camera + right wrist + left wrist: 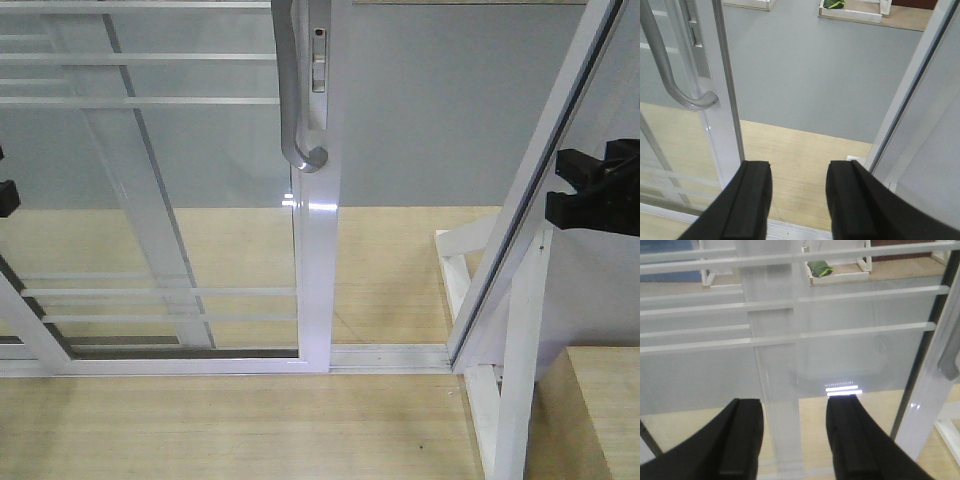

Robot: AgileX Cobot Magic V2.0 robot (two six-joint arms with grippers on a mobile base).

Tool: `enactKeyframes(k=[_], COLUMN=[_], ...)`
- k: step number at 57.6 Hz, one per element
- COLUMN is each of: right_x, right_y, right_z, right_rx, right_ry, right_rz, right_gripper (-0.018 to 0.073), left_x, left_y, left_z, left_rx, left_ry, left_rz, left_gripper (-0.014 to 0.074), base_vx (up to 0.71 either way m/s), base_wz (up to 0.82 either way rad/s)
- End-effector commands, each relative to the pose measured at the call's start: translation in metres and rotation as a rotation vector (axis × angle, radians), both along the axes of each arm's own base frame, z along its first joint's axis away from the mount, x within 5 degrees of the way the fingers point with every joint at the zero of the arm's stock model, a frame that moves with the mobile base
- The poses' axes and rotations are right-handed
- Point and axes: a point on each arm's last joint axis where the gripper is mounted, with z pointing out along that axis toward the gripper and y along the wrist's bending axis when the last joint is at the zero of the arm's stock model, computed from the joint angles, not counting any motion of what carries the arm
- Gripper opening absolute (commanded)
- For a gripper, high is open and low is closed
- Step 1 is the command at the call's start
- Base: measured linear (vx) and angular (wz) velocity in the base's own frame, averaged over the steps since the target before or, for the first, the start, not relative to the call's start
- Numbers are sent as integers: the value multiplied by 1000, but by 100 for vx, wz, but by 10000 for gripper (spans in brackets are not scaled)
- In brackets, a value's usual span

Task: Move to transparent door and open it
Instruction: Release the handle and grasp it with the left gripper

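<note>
as left gripper [795, 407] and right gripper [797, 167] gape empty, the rigid transparent door [318, 260] seems best pulled by its handle [287, 90].

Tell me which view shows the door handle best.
The right wrist view: the handle is close and large, its curved lower end meeting the white frame. The front view shows it smaller; the left wrist view catches only a sliver.

Lighting: even, diffuse, bright; shadows faint. Glare: striped white reflection on clear white-framed glass door [840, 365]. Left wrist view slightly blurred.
</note>
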Motion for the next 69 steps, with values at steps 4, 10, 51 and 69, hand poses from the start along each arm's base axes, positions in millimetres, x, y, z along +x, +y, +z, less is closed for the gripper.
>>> enactKeyframes(k=[4, 10, 51, 69], right_x=[-5, -5, -6, -8], right_y=[-2, -2, -3, -5], right_z=[21, 21, 17, 13], right_rx=[12, 13, 5, -8], right_ry=[-114, -115, -67, -25], right_rz=[5, 5, -8, -19], right_gripper=[344, 344, 344, 344], left_x=[18, 34, 161, 204], left_y=[-17, -37, -144, -175], left_z=[12, 4, -4, -1], left_rx=[-22, -36, -162, -184], left_ry=[-143, -197, -376, -431], left_rz=[-68, -138, -325, -349], left_gripper=[433, 433, 508, 507], base_vx=[0, 0, 0, 0], base_wz=[0, 0, 0, 0])
